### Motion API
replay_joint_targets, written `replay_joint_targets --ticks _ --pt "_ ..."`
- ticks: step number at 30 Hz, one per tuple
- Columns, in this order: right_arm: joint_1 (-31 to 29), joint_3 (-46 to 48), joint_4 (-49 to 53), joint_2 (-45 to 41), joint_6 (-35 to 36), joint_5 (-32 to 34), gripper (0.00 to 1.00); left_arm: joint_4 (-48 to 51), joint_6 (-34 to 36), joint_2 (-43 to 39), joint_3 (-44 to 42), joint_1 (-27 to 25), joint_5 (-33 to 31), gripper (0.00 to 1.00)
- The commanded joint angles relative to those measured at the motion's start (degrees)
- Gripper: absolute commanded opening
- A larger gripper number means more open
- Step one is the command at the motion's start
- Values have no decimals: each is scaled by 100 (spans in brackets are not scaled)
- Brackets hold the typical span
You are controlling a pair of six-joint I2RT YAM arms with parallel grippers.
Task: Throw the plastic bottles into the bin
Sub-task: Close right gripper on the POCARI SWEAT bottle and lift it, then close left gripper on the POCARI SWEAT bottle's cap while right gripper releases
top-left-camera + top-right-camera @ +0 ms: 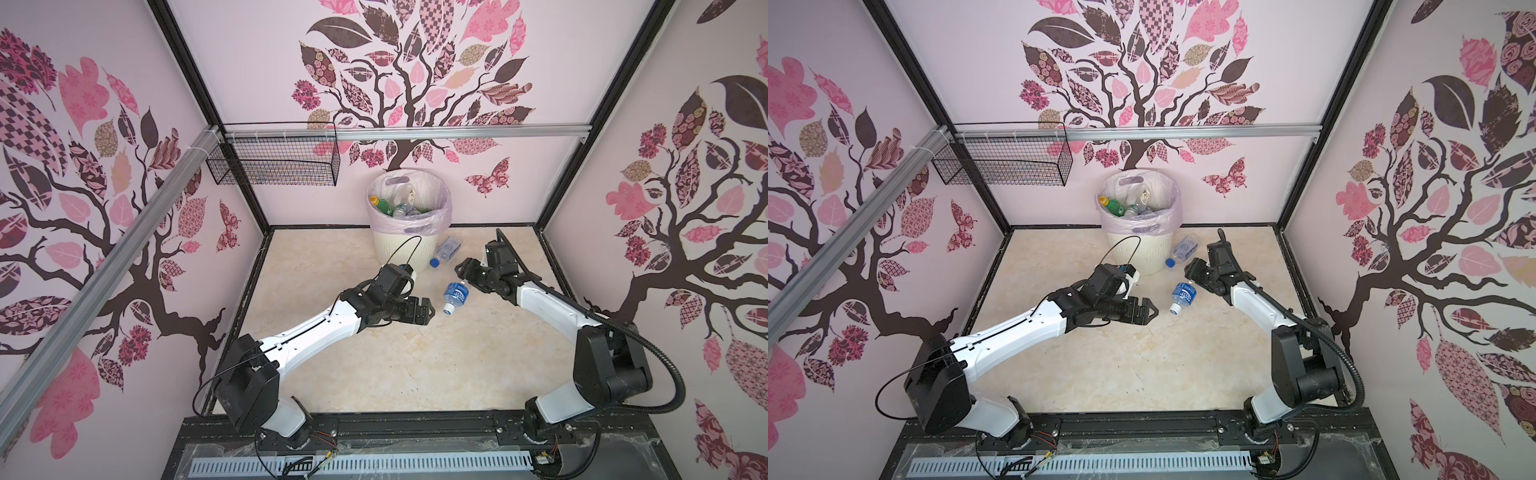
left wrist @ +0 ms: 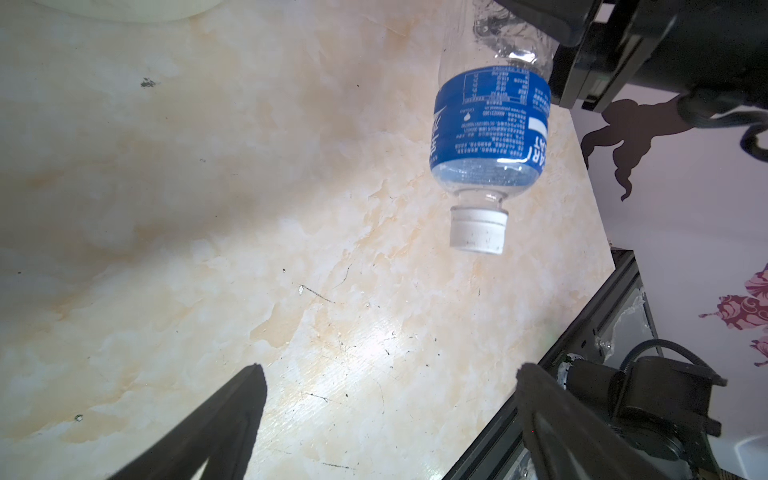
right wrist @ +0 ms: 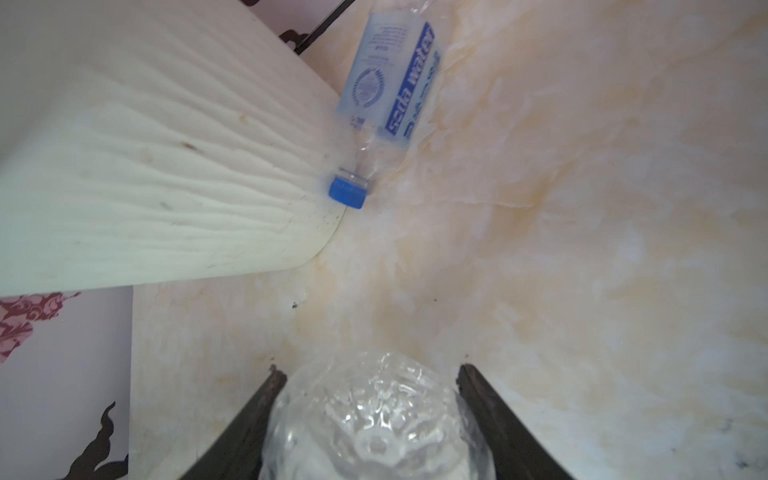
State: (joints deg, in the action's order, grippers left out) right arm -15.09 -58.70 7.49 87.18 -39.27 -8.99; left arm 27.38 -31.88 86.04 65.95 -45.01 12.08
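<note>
Your right gripper (image 3: 372, 370) clamps the white-capped bottle (image 1: 456, 295) by its base only — it may slip before the bin (image 1: 384, 245); the left gripper (image 2: 390, 368) stands open, empty.

I work inside a staged robot test booth, not a lived-in room. Three walls (image 1: 266, 62) papered with pink tree decals sit in black frame posts (image 1: 192, 75). Bare aluminium rails (image 1: 457, 132) cross them, one carrying a wire basket (image 1: 274, 164). My left arm (image 1: 307, 332) and right arm (image 1: 544, 303) mount on a black track (image 1: 415, 424) at the marble-look worktop (image 1: 395, 365), beside a slotted cable duct (image 1: 374, 461).
</note>
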Motion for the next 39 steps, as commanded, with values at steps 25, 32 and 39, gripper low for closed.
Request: replay_joint_targets --ticks 25,32,39 --pt "-1167 -617 216 -567 -537 258 53 -193 -229 77 316 -308 101 62" --pt "-1191 -630 209 -566 -556 229 53 -275 -236 75 306 -304 76 39" --pt "-1197 -640 266 -605 -512 225 59 -248 -231 44 302 -307 50 19"
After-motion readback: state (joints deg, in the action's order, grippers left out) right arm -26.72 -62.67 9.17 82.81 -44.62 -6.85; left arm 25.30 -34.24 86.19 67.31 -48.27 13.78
